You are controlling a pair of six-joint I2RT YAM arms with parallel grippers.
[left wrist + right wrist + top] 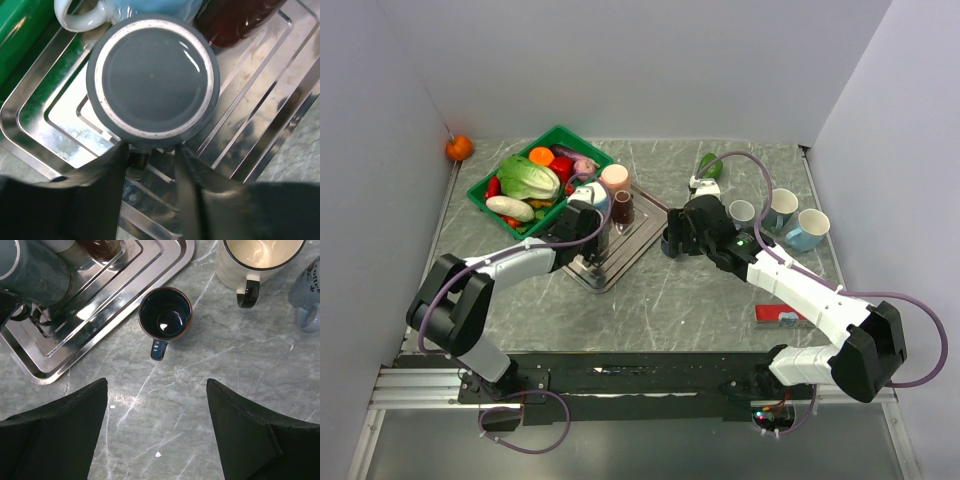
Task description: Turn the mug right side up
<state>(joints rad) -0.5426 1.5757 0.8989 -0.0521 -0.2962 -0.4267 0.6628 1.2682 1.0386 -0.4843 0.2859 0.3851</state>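
A dark grey mug point(152, 80) stands upside down on the steel tray point(260, 115), its base toward the left wrist camera. My left gripper point(150, 150) is over it, and its fingers point(107, 175) straddle the mug's handle point(137, 161) with a gap on the right side. In the top view the left gripper point(599, 238) is over the tray point(640, 240). The grey mug also shows in the right wrist view point(35, 270). My right gripper point(156, 382) is wide open and empty above the bare table, just short of an upright dark blue mug point(165, 312).
A light blue mug point(150, 10) and a brown glass point(235, 20) stand on the tray behind the grey mug. A green basket of vegetables point(542, 180) is at the back left. Three mugs point(781, 208) stand at the right. A red item point(780, 315) lies at the front right.
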